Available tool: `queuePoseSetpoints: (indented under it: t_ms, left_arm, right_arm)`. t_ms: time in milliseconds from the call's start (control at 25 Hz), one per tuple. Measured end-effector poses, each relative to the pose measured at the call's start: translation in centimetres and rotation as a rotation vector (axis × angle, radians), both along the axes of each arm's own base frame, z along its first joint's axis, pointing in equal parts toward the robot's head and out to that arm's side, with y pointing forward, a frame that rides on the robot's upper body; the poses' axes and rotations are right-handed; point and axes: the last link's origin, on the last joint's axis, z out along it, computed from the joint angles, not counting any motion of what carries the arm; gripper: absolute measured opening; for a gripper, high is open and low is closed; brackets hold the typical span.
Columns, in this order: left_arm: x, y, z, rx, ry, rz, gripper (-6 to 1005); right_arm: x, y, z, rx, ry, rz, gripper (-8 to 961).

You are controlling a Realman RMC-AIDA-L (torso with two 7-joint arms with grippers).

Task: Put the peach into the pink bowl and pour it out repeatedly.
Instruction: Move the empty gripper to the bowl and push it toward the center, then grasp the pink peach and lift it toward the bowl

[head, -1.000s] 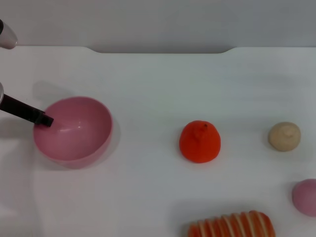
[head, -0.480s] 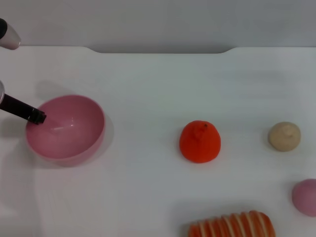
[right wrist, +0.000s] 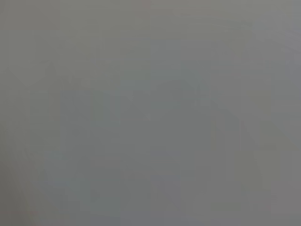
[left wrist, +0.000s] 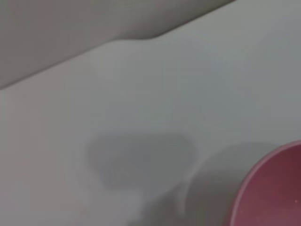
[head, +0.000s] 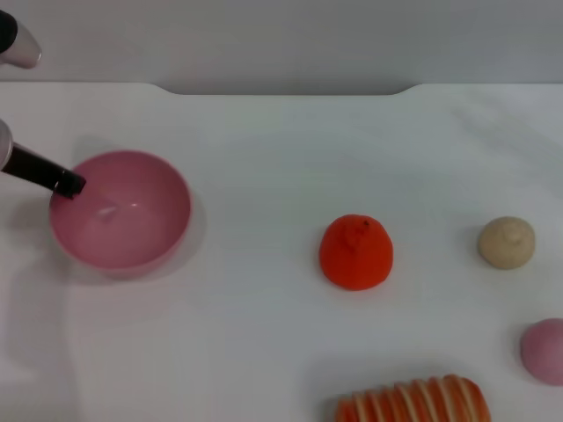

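The pink bowl (head: 123, 220) sits at the left of the white table, empty and nearly upright. My left gripper (head: 69, 185) reaches in from the left edge, and its black finger (head: 53, 178) lies over the bowl's left rim, gripping it. In the left wrist view part of the pink bowl (left wrist: 275, 188) fills one corner, with its shadow on the table beside it. The peach (head: 545, 350) lies far off at the right edge of the table, partly cut off. My right gripper is out of view, and its wrist view shows only plain grey.
An orange-red round fruit (head: 355, 251) sits at the centre of the table. A beige lumpy ball (head: 507, 242) lies to its right. A striped orange bread-like item (head: 412, 403) lies at the front edge. The table's back edge (head: 281, 88) has a notch.
The bowl, held by my left gripper, has swung from a tilt toward the right back to nearly level and moved slightly left and toward the back. Everything else stayed put.
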Motion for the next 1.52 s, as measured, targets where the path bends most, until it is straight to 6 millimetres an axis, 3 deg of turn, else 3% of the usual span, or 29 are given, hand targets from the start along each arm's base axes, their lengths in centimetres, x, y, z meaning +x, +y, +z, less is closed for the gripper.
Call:
queuePoseSetpoints:
  t_ms: [160,520,720,1080,1520]
  left_arm:
    - [0.9,0.7,0.2,0.02,-0.006,-0.031,54]
    - [4.3,2.3,0.3,0.046,-0.062,-0.084,47]
    - [6.0,2.6,0.1,0.014,-0.08,-0.097,48]
    - [8.2,2.2,-1.6,-0.049,-0.137,-0.11,48]
    - [9.9,1.8,-2.3,-0.053,-0.306,-0.107,47]
  right_arm:
    - [-3.2,-0.8,-0.7,-0.267,-0.313,0.086,649]
    - [-5.8,-1.3,-3.7,-0.701,-0.738,-0.094,650]
    - [-4.5,-2.0,-5.2,-0.801,-0.869,-0.231,650]
    - [0.4,-3.8,-8.0,-0.959,-1.081,-0.377,650]
    - [2.8,-5.7,-6.3,-0.99,-1.159,-0.382,649]
